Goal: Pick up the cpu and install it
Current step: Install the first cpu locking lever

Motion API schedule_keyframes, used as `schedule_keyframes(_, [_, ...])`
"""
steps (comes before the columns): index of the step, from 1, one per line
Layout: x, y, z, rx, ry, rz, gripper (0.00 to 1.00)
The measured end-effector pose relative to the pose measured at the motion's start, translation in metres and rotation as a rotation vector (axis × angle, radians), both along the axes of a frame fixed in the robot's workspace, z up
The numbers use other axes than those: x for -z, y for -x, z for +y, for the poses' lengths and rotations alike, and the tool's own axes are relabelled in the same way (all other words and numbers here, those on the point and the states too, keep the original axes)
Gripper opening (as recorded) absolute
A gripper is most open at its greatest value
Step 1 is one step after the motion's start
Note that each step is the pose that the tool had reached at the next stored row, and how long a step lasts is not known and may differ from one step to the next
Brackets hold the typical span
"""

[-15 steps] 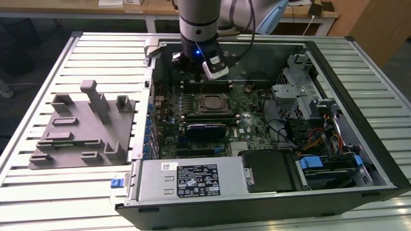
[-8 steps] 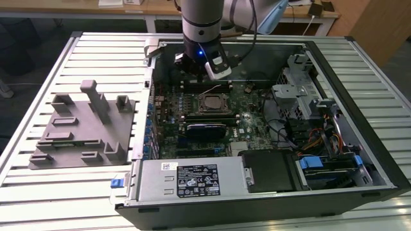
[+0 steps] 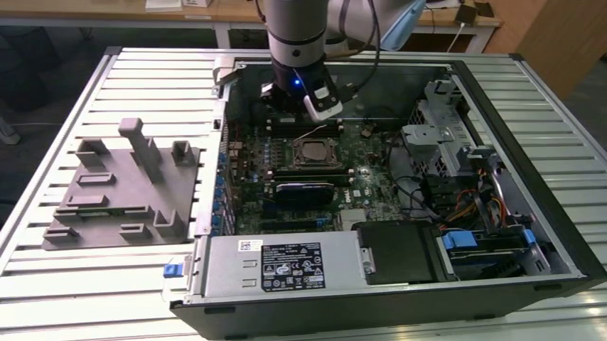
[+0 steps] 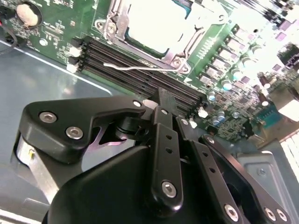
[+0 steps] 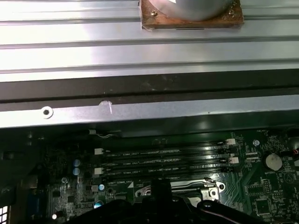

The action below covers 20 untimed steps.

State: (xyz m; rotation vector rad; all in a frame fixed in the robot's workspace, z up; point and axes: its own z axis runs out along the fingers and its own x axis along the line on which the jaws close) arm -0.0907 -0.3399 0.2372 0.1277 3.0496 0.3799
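A large open black computer case (image 3: 559,213) lies on its side on a ribbed silver metal surface (image 3: 57,106). A green motherboard (image 3: 374,153) is exposed inside it. The robot arm comes down into the far part of the case, and its black pincer (image 3: 310,108) hangs over the row of long black memory slots (image 3: 305,128) at the board's far edge. It is empty in the exterior view. It is shut, and the second wrist view catches the black linkage (image 4: 161,154) from behind.

The cpu (image 3: 314,151), a small flat square chip with a pale shiny top, lies inside the metal socket frame (image 3: 340,160) in the middle of the board, just on the near side of the memory slots and apart from the pincer. In the second wrist view the cpu (image 4: 156,21) shows bright within that frame, with a thin bent wire lever (image 4: 135,68) lying between it and the slots.

On the exterior view's left, outside the case, a grey plastic fixture with upright posts (image 3: 124,192) rests on the surface. A silver power supply box (image 3: 284,266) fills the near corner of the case.
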Motion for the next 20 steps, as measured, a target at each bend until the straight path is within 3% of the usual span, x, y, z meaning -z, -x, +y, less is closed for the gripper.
schedule_keyframes(3, [0.0022,0.0,0.0,0.003,-0.0001,-0.0115,0.11])
schedule_keyframes(20, [0.0084,-0.024,-0.0003,0.011,0.0,-0.0132,0.11])
